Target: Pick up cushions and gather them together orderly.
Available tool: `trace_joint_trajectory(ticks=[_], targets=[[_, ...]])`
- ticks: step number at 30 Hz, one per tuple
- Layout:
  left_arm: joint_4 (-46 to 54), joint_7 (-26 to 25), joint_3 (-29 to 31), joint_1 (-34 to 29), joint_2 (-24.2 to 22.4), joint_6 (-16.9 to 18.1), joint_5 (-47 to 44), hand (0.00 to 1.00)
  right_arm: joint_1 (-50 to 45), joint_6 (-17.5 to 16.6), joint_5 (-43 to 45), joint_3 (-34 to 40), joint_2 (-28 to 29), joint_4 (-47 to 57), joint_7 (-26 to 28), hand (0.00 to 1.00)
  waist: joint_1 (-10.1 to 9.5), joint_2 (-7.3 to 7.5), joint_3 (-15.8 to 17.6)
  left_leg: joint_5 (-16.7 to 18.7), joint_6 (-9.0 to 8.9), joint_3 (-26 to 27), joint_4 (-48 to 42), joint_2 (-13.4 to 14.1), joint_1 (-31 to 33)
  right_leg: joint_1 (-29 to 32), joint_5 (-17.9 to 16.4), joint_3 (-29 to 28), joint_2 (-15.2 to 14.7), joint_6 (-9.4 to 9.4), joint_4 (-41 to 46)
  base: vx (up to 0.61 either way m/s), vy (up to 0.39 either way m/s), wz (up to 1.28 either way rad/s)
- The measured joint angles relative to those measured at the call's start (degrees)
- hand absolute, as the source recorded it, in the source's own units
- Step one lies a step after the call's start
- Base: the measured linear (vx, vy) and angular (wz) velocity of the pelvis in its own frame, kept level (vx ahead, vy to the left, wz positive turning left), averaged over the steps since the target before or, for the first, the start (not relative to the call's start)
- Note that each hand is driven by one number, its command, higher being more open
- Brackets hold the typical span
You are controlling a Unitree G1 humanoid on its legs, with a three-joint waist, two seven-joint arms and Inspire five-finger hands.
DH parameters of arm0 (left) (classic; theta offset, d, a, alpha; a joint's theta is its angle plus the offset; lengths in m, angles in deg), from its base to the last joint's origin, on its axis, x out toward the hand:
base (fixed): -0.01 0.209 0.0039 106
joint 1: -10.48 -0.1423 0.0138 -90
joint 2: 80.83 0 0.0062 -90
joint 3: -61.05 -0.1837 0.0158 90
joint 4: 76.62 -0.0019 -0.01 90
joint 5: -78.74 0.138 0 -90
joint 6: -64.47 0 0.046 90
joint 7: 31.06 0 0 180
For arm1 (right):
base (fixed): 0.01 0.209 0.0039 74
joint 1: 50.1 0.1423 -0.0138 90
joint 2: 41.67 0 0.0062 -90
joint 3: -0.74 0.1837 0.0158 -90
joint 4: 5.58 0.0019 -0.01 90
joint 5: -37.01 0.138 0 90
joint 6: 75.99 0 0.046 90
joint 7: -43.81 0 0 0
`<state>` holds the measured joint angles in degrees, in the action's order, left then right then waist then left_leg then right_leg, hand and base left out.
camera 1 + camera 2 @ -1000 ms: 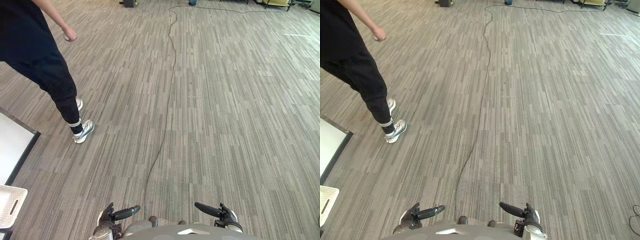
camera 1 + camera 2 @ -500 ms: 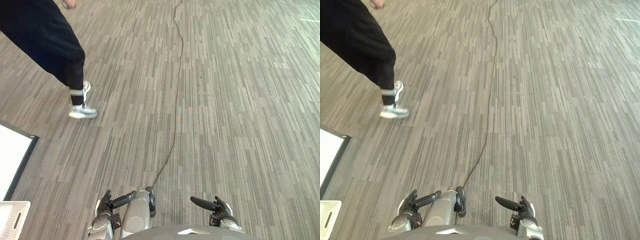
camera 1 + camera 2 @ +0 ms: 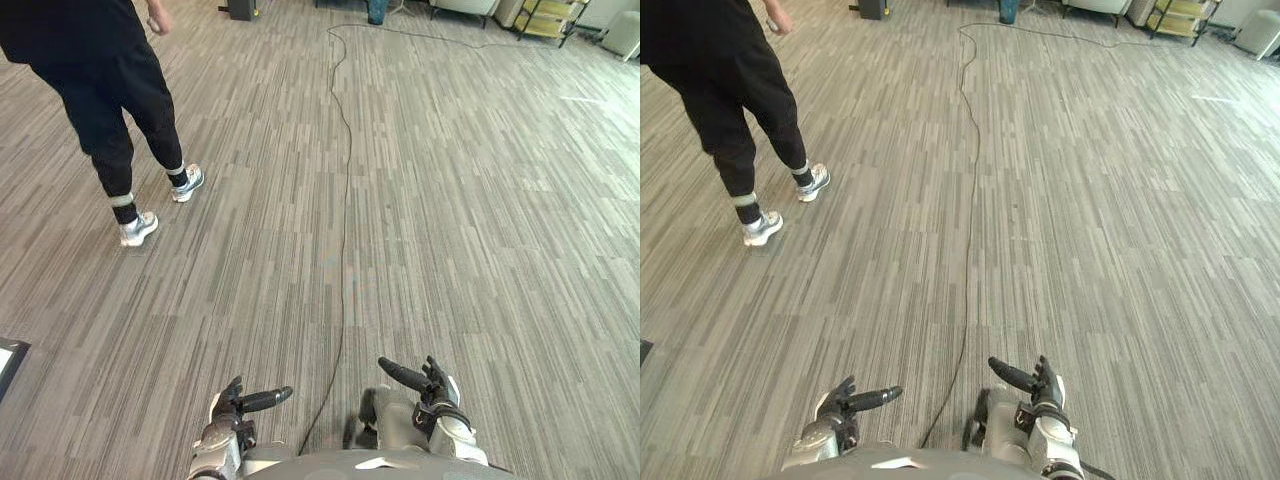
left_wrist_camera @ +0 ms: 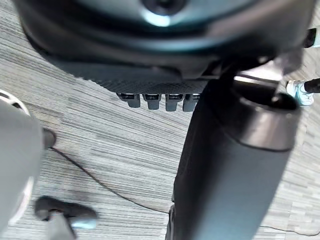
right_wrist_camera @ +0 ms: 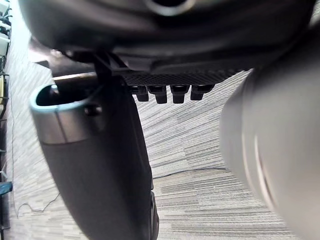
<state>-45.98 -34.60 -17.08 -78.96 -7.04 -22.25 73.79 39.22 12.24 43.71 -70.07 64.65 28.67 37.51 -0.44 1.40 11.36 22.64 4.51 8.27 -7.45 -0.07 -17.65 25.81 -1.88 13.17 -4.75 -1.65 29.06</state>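
Both hands held low over a grey striped carpet floor point(image 3: 480, 220), holding nothing.
Nearest, the left hand point(image 3: 228, 408) and the right hand point(image 3: 432, 388) hang side by side and well apart, fingers relaxed and apart, thumbs pointing toward each other. At the left edge lies the dark corner of a board point(image 3: 8, 352). Farther off on the left a person point(image 3: 110, 90) in dark clothes and white sneakers stands mid-stride. Farthest away, at the right, stands a yellow rack point(image 3: 545, 18).

Silver-grey arms point(image 3: 458, 440) bear dark left hand point(image 3: 229, 407) and right hand point(image 3: 437, 389).
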Motion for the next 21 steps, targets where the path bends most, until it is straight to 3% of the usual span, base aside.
trace_joint_trajectory(ticks=[1, 2, 3, 4, 6, 7, 9, 10, 12, 14, 16, 17, 19, 20, 21], targets=[[-0.68, 0.14, 0.36, 0.72, -0.62, -0.02, 0.07, 1.0, 1.1, 0.03, -0.12, -0.06, -0.65, -0.32, -0.18, 1.0, -0.33, -1.13, 0.69, -1.74, -3.1, -1.62, 0.09, 1.0, -0.19, 0.27, -1.65, 1.26, -0.25, -1.11, 2.38, 0.64, -0.228, 0.31], [-0.79, 0.25, 0.49, 1.02, -1.46, -0.12, 0.49, 1.0, 1.34, -0.1, -0.86, 0.0, -0.94, -0.31, -0.38, 1.0, -0.15, -1.69, 0.85, -4.33, -7.26, -4.11, -2.06, 1.26, -0.35, 0.45, -6.8, 1.67, -0.67, -1.88, 6.77, 0.6, -0.255, 0.11], [-0.82, 0.23, 0.54, 0.83, -1.65, -0.06, 0.65, 1.0, 1.34, -0.03, -0.92, 0.16, -0.83, -0.19, -0.28, 1.0, 0.0, -2.28, 0.62, -4.49, -7.07, -4.85, -4.82, 2.14, 0.17, -0.27, -8.51, 2.42, -0.4, -2.87, 7.46, 0.72, -0.315, 0.17], [-0.92, 0.24, 0.72, 0.79, -1.85, -0.14, 0.97, 1.0, 1.34, 0.2, -1.57, -0.14, -1.11, -0.11, 0.08, 1.0, 0.62, -3.39, 0.81, -4.72, -7.46, -6.11, -14.3, 3.57, 2.69, -3.22, -11.2, 3.88, 0.49, -3.65, 6.96, 0.6, -0.235, 0.18], [0.11, 0.47, 0.95, 0.79, -2.05, -0.21, 1.21, 1.0, 1.17, 0.43, -2.25, -0.38, -1.55, -0.17, 0.06, 1.0, 0.51, -5.11, 1.47, -10.98, -15.65, -7.17, -41.28, 7.61, 13.47, -10.98, -12.99, 4.38, 4.22, -3.72, 1.93, 0.57, -0.187, 0.04], [1.18, 0.47, 2.2, 0.73, -2.04, -0.12, 1.35, 1.0, 1.14, 0.48, -2.18, -0.83, -1.52, -0.42, -0.1, 1.0, 0.38, -5.27, 1.92, -10.77, -15.28, -5.06, -52.29, 10.25, 18.64, -16.04, -13.12, 4.22, 6.13, -3.94, -1.73, 0.65, -0.182, -0.2], [3.14, 0.11, 3.05, 0.53, -1.27, 0.05, 1.65, 1.0, 1.0, 0.47, -2.08, -3.19, -1.26, -1.4, -0.26, 1.0, 0.14, -3.69, 2.18, -9.4, -12.66, -0.6, -57.49, 12.31, 25.37, -23.85, -13.15, 3.51, 6.9, -4.0, -7.22, 0.51, -0.109, -0.21], [4.8, 0.15, 2.98, 0.12, -1.1, 0.64, 1.73, 1.0, 0.07, 0.49, -2.05, -4.31, -1.01, -1.43, -0.32, 1.0, -0.73, -2.73, 2.03, -8.32, -10.62, 2.13, -54.93, 12.53, 29.15, -27.71, -13.06, 2.28, 6.87, -3.82, -10.65, 0.47, -0.036, -0.39], [6.45, 0.13, 3.06, 0.09, -1.67, 1.49, 1.71, 1.0, -0.33, 0.5, -2.04, -4.56, -0.86, -1.4, -0.29, 1.0, -2.41, -2.25, 1.94, -6.85, -8.04, 5.15, -46.46, 13.06, 32.51, -31.99, -12.75, 0.62, 6.64, -2.94, -14.33, 0.54, 0.024, -0.55], [7.05, 0.18, 3.1, 0.09, -1.97, 2.14, 1.71, 1.0, -0.31, 0.64, -1.98, -4.73, -0.69, -1.41, -0.51, 1.0, -2.72, -2.45, 2.03, -6.67, -7.41, 5.77, -34.8, 12.61, 35.34, -36.8, -13.07, -0.93, 5.78, -1.6, -17.72, 0.52, 0.119, -0.45], [7.3, 0.16, 3.14, 0.13, -2.06, 2.84, 1.68, 1.0, -0.39, 0.64, -1.98, -5.28, -0.28, -1.46, -0.63, 1.0, -3.03, -2.12, 1.92, -10.72, -8.02, 4.86, -17.77, 11.34, 37.32, -40.03, -14.83, -3.16, 3.53, 0.83, -19.44, 0.59, 0.237, -0.59], [7.57, 0.17, 3.16, 0.17, -1.92, 2.96, 1.66, 1.0, -0.67, 0.66, -1.96, -6.1, -0.05, -1.48, -0.7, 1.0, -3.65, -1.44, 1.78, -15.65, -8.11, 3.46, -13.98, 10.22, 38.03, -41.23, -17.38, -4.93, 1.66, 2.43, -19.45, 0.46, 0.221, -0.65], [7.42, 0.18, 3.11, 0.4, -1.53, 2.36, 1.53, 1.0, -0.61, 1.03, -2.02, -6.99, 0.29, -1.56, -0.91, 1.0, -4.18, -0.62, 1.06, -22.55, -7.27, 2.81, -14.95, 8.1, 37.72, -41.52, -17.86, -8.15, -0.49, 3.08, -18.21, 0.65, 0.317, -0.56], [7.33, 0.08, 3.14, 0.67, -0.5, 1.91, 1.39, 1.0, -0.59, 1.24, -2.07, -6.74, 1.4, -1.58, -0.87, 1.0, -4.17, 0.95, 0.68, -19.59, -5.49, 3.52, -18.58, 7.67, 38.5, -40.81, -16.93, -10.2, -1.91, 2.51, -16.61, 0.8, 0.406, -0.38], [7.19, 0.02, 3.15, 0.65, 0.31, 1.51, 1.0, 1.0, -0.84, 1.43, -2.09, -6.7, 1.96, -1.64, -0.77, 1.0, -4.21, 1.7, 0.52, -17.52, -4.83, 3.86, -21.6, 7.6, 38.54, -40.82, -15.89, -11.69, -2.69, 4.19, -15.11, 0.53, 0.277, -0.26]])
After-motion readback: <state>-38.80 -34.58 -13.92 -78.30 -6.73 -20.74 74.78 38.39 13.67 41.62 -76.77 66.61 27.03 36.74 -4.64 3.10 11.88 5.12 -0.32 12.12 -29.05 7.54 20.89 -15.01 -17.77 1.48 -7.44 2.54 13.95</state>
